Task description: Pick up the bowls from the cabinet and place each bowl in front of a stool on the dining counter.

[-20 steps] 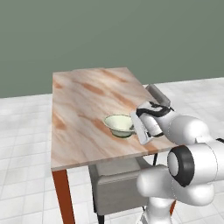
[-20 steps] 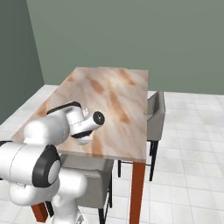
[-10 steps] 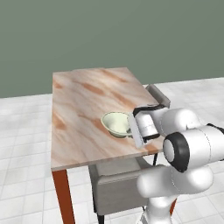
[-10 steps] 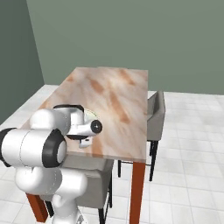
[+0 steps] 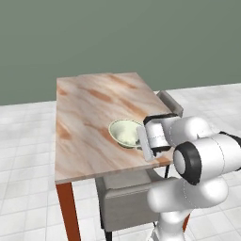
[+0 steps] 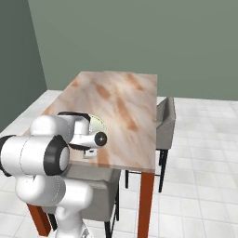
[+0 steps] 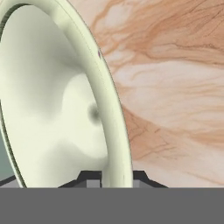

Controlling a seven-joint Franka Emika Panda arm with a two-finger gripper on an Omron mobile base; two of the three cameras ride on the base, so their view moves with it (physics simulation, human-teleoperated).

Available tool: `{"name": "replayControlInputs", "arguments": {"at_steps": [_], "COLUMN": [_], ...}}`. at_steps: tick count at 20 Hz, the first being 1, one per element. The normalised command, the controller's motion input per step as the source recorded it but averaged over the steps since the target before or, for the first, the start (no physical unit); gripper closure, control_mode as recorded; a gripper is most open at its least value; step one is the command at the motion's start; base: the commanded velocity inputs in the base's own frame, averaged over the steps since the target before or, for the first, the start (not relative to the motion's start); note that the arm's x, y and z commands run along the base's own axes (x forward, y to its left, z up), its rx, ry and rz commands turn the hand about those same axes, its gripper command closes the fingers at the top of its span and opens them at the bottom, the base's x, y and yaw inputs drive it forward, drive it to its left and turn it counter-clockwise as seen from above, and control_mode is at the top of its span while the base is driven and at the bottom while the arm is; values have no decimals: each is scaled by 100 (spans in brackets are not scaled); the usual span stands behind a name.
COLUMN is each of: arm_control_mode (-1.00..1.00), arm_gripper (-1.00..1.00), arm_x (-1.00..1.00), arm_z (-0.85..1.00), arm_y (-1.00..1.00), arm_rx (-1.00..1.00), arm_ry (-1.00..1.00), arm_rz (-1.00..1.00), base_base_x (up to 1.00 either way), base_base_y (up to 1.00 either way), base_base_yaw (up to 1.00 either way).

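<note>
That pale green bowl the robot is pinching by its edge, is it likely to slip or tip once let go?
The bowl looks smooth and glazed, so its thin rim, pinched by the gripper, may slip fairly easily. It keeps its round shape, so it is probably stiff and breakable. Wide and shallow, it should settle flat on the dining counter rather than tip or roll.

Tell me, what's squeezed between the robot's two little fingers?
The rim of the pale-green bowl. In the hand view, the gripper is shut on that rim, one finger on each side, above the marble counter.
</note>
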Motion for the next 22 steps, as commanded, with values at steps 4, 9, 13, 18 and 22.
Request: {"name": "replayControlInputs", "arguments": {"at_steps": [4, 9, 13, 18, 22], "arm_control_mode": [-100, -100, -100, -100, -100], "arm_gripper": [100, -100, -100, -100, -100], "arm_x": [0, 0, 0, 0, 3], "arm_z": [0, 0, 0, 0, 0], "arm_y": [0, 0, 0, 0, -3], "arm_rx": [0, 0, 0, 0, 0], "arm_ry": [0, 0, 0, 0, 0], "arm_rz": [0, 0, 0, 0, 0], "base_base_x": [0, 0, 0, 0, 0], "base_base_y": [0, 0, 0, 0, 0], "base_base_yaw": [0, 0, 0, 0, 0]}}
